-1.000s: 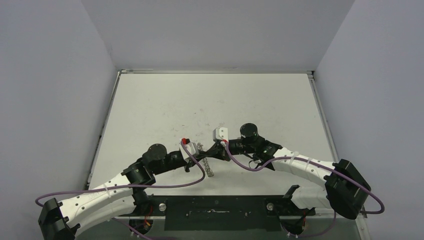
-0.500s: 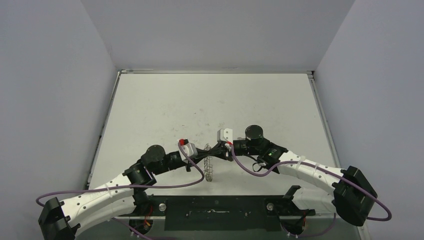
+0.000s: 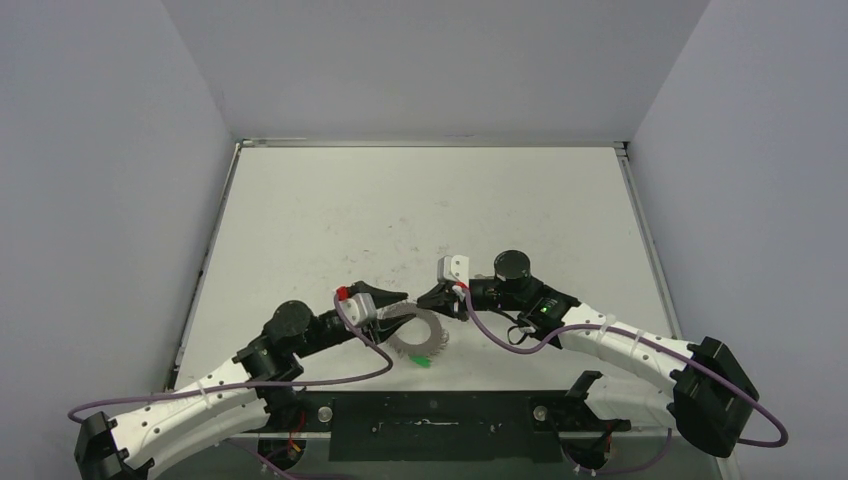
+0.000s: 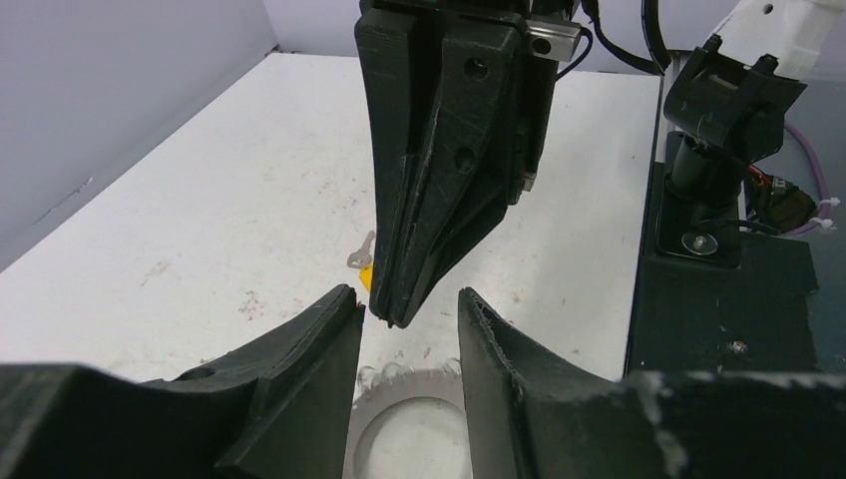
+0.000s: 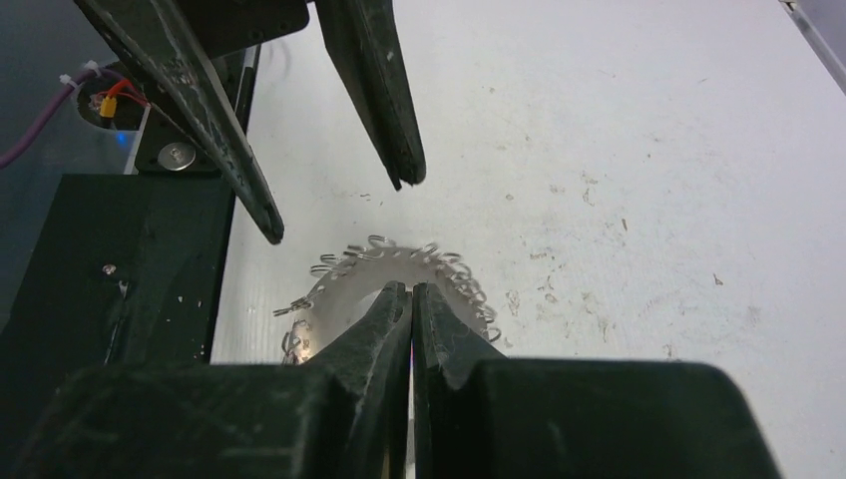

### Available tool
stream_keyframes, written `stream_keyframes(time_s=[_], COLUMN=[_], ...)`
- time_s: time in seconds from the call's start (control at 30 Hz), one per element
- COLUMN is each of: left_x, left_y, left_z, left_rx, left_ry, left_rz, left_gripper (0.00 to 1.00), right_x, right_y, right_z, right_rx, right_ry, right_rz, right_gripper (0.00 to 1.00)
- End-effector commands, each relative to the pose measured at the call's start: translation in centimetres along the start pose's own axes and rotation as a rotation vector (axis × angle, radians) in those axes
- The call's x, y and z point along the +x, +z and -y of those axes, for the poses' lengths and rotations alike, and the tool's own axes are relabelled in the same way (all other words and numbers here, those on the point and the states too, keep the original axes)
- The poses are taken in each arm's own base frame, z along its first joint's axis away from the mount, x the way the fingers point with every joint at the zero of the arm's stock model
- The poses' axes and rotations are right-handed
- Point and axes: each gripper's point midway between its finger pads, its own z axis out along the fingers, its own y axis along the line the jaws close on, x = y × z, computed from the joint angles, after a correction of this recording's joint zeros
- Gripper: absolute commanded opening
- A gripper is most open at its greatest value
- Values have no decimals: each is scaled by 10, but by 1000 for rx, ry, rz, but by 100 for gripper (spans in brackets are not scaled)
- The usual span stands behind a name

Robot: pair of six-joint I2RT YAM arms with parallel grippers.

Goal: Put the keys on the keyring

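The keyring point(image 3: 402, 346) is held tilted above the table in my right gripper, between the two arms, a silver disc rimmed with wire loops. A key with a green head point(image 3: 424, 360) rests at its near edge. My left gripper point(image 3: 397, 302) hovers open over the disc's far-left rim, with the keyring point(image 4: 406, 384) showing between its fingers. My right gripper point(image 3: 428, 298) is shut, its tip meeting the left one at the keyring point(image 5: 336, 288). A yellow-headed key point(image 4: 366, 272) lies on the table, half hidden behind the right fingers.
The black base plate point(image 3: 440, 412) runs along the near table edge just in front of the keyring. Purple cables loop from both arms close to the disc. Grey walls enclose the white table on three sides.
The keyring stood on edge in the shut left gripper; now it is held tilted in the right one. The left gripper has opened and risen a little. The green key has come into view.
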Motion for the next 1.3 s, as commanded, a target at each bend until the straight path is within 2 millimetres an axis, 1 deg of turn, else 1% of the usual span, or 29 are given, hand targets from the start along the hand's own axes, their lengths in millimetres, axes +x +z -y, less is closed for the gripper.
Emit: stream_keyframes(time_s=[0.0, 0.1, 0.17, 0.2, 0.27, 0.33, 0.37, 0.4, 0.43, 0.47, 0.5, 0.53, 0.63, 0.73, 0.87, 1.0, 1.13, 1.27], left_x=[-8, 5, 16, 22, 36, 51, 58, 65, 77, 88, 97, 104, 125, 141, 155, 167, 173, 175], left_y=[-8, -15, -20, -22, -30, -39, -44, -48, -55, -62, -67, -72, -84, -89, -78, -68, -59, -41], left_z=[-4, -8, -16, -20, -33, -44, -48, -53, -55, -59, -60, -60, -55, -45, -34, -31, -33, -37], left_rx=[-39, -86, -149, -188, -306, -432, -487, -549, -612, -680, -729, -769, -856, -885, -844, -829, -820, -781], left_ry=[19, -23, -74, -132, -255, -389, -452, -514, -577, -627, -674, -711, -791, -845, -882, -889, -864, -837], left_rz=[63, 50, 25, 11, -27, -70, -89, -105, -145, -178, -209, -240, -351, -449, -513, -546, -569, -560], left_gripper=[39, 39, 40, 41, 46, 52, 53, 54, 54, 54, 54, 54, 53, 53, 52, 50, 49, 47], right_x=[-20, -12, -6, -4, 3, 10, 13, 17, 20, 22, 24, 25, 30, 36, 49, 58, 59, 56], right_y=[-3, -2, -2, -2, -2, -2, -2, -3, -4, -6, -7, -10, -16, -18, -17, -20, -26, -35], right_z=[7, 8, 9, 10, 14, 18, 21, 23, 25, 27, 31, 34, 39, 36, 30, 32, 38, 50], right_rx=[27, 39, 51, 57, 86, 121, 145, 167, 187, 209, 239, 273, 327, 317, 298, 328, 383, 459], right_ry=[-8, 18, 37, 46, 72, 109, 128, 149, 162, 170, 181, 196, 215, 220, 231, 252, 265, 284], right_rz=[39, 16, 3, -2, -20, -37, -43, -46, -49, -48, -45, -39, -37, -52, -85, -105, -102, -74], right_gripper=[0, 0, 0, 5, 21, 39, 46, 52, 58, 63, 66, 72, 74, 74, 74, 74, 75, 76])
